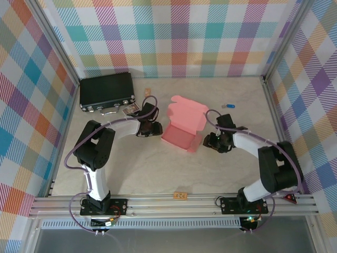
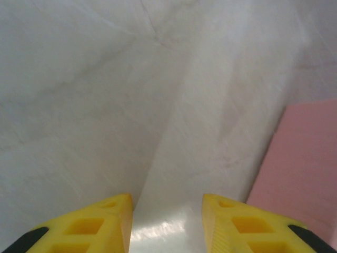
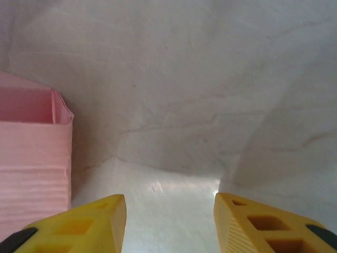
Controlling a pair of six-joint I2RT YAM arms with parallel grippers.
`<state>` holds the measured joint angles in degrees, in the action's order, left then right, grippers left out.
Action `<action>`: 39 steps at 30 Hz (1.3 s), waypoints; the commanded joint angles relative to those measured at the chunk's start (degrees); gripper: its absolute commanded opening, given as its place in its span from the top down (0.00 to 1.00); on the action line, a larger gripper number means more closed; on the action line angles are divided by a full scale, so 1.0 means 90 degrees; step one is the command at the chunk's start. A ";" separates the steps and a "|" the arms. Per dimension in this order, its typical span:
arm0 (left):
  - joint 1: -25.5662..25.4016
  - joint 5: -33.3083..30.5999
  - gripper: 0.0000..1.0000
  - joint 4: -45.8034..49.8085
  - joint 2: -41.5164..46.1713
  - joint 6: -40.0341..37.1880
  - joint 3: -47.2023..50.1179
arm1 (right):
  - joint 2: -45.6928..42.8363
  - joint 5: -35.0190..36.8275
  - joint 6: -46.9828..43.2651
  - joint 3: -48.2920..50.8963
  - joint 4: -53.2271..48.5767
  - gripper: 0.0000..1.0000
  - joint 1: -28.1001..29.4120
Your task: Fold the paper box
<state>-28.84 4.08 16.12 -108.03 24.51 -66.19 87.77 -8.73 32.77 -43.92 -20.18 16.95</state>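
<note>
Ringing the cell, walls (image 1: 179,37): checked cloth in pastel colours on three sides.
Table (image 1: 158,174): pale, marbled top with an aluminium rail (image 1: 174,203) along the near edge.
Left arm (image 1: 97,147): black and white, bent at the elbow and reaching in toward the middle from the left.
Right arm (image 1: 268,163): the same build, reaching in from the right.
Black case (image 1: 107,90): shut, lying flat at the far left, its latched side facing the arms; it is well apart from the pink card.
Paper box (image 1: 184,126): salmon pink and mid-table, set at a slant. It is a shallow tray nearest the arms with its lid flap raised behind it.
Box against the grippers: it sits between the two, with one gripper close on either side.
Left gripper (image 1: 158,128): low over the table, just left of the box. In its wrist view (image 2: 167,203) the yellow fingers stand moderately apart over bare table with nothing between them. The pink card (image 2: 305,158) lies ahead and to the right, clear of the fingers.
Right gripper (image 1: 207,140): low, just right of the tray's end. In its wrist view (image 3: 171,203) the fingers are parted and hold nothing. The box's upright corner wall (image 3: 31,153) stands to the left, and I cannot tell whether the left finger touches it.
Blue object (image 1: 228,106): small, on the table beyond the right gripper.
Tan chip (image 1: 148,90): tiny, just right of the case.
Orange tag (image 1: 180,196): tiny, at the near rail.
</note>
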 commanded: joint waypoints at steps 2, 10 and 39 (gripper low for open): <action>-0.0269 0.0461 0.61 0.0129 0.0190 0.0245 0.0307 | 0.0485 -0.0349 -0.0186 -0.0480 0.0231 0.53 0.0069; -0.0549 0.0374 0.62 0.0030 0.0670 0.0697 0.0828 | 0.0810 -0.0353 -0.0464 -0.1025 0.0037 0.53 0.0206; -0.0799 0.0187 0.61 -0.0666 0.1087 0.1220 0.1515 | 0.0785 -0.1590 -0.1072 -0.1260 -0.0035 0.68 0.0313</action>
<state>-35.55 5.10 10.35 -98.83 35.16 -53.43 94.32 -21.78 24.12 -54.57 -20.58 19.16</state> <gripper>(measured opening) 0.387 0.326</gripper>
